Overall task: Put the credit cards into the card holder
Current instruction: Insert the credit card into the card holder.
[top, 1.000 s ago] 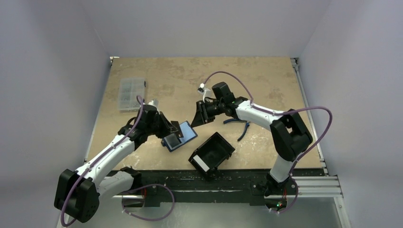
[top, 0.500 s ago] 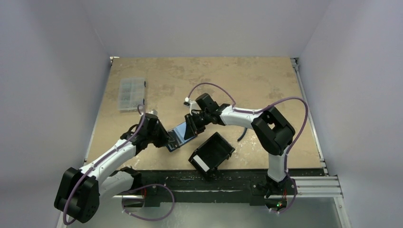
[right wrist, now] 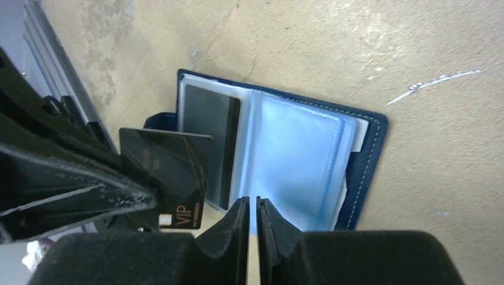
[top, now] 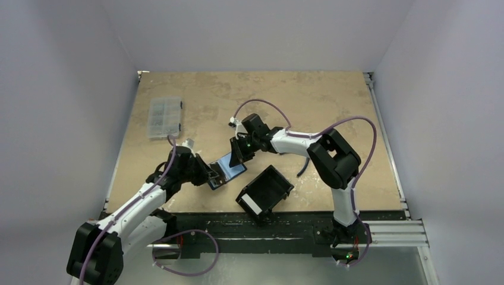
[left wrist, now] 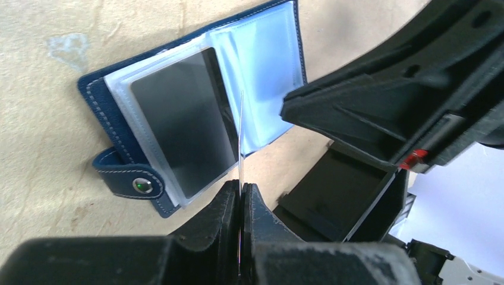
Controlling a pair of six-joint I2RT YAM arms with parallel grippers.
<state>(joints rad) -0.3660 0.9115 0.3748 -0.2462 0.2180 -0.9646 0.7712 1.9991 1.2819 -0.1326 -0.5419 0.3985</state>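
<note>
Credit card (right wrist: pixel 166 169), black with "VIP" lettering, clamped by its lower edge in the closed jaws of the left gripper (left wrist: pixel 241 195) and held upright, edge toward the card holder (right wrist: pixel 279 151), a pose that appears meant for sliding it into a sleeve; right gripper (right wrist: pixel 252 215) low over the right-hand leaf, its jaws drawn almost together with a thin slit between, probably to steady or part the clear sleeves (left wrist: pixel 261 77); whether a leaf is caught cannot be told. Holder lies open and flat on the table (top: pixel 297 101) between the two grippers, snap tab (left wrist: pixel 141 186) toward the left arm; one dark card (left wrist: pixel 178 124) already sits in the left sleeve, the right sleeves show none. Black tray (top: pixel 265 191) just beside the holder, no cards visible inside; clear compartment box (top: pixel 164 116) well apart, contents too small to tell.
</note>
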